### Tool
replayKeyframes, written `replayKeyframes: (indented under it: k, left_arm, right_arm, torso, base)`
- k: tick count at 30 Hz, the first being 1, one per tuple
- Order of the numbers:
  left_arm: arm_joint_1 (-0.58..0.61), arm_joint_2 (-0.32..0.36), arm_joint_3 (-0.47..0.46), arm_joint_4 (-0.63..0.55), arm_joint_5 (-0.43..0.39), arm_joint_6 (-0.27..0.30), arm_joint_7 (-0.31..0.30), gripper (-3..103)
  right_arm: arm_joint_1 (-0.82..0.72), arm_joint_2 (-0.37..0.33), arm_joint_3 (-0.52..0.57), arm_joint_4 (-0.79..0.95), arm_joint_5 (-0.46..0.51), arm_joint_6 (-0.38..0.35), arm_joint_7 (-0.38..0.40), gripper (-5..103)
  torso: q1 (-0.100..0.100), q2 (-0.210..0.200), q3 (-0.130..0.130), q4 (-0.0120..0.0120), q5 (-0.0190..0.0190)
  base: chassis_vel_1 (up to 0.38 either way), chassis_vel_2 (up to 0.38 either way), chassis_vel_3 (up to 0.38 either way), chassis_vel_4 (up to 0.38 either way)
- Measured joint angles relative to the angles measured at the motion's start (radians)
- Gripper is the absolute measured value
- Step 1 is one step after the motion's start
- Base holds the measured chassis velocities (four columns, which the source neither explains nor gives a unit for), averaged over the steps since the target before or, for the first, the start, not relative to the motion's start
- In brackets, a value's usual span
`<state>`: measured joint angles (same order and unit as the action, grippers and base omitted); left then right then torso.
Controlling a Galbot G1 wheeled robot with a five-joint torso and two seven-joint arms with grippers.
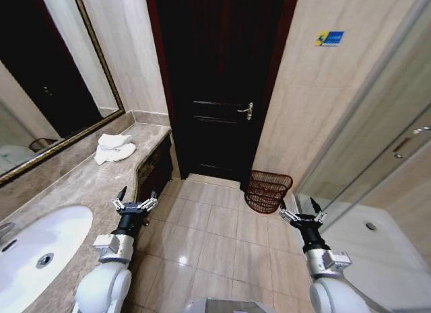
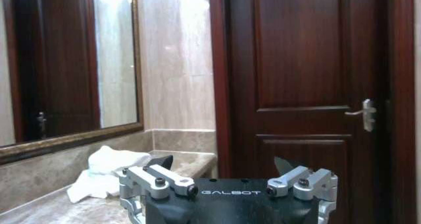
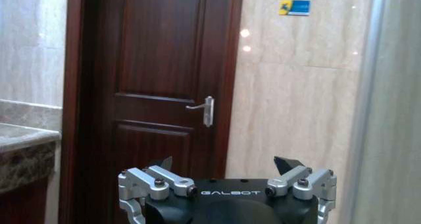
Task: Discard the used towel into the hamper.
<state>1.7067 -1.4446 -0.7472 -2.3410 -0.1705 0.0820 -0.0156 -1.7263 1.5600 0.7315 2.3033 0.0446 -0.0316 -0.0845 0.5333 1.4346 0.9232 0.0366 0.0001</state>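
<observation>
Towel: a crumpled white towel (image 1: 113, 149) lies on the marble counter (image 1: 81, 185), toward its far end, just below the framed mirror (image 1: 47, 91). In the left wrist view the towel (image 2: 108, 172) sits on the counter beyond the gripper, against the wall under the mirror frame.

Hamper: the dark red-brown wire hamper (image 1: 267, 190) stands on the tiled floor (image 1: 202, 225) beside the door (image 1: 212, 84), against the beige wall on the right, tilted a little. It is well apart from the towel.

Left gripper: the left gripper (image 1: 135, 200) is held up at the counter's edge, near the sink (image 1: 37, 249), pointing toward the door. Its jaws are spread wide and hold nothing; the left wrist view shows the two fingertips (image 2: 161, 161) apart with the door between them.

Right gripper: the right gripper (image 1: 300, 210) is held up over the floor, near the hamper and beside the glass shower wall (image 1: 384, 145). Its jaws are spread and hold nothing.

Door: closed, dark wood, with a silver handle (image 3: 205, 109); a small blue and yellow sign (image 3: 294, 7) is on the wall beside it.
</observation>
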Motion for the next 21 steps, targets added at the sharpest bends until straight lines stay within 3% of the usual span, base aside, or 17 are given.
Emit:
replayKeyframes:
  k: [21]
  left_arm:
    - [0.0, -0.027, 0.005, 0.004, 0.015, 0.0, -0.007, 100]
  right_arm:
    - [0.006, -0.013, 0.002, -0.024, 0.015, 0.005, 0.001, 100]
  torso:
    - [0.0, 0.0, 0.0, 0.0, 0.0]
  base:
    - [-0.035, 0.148, 0.141, -0.035]
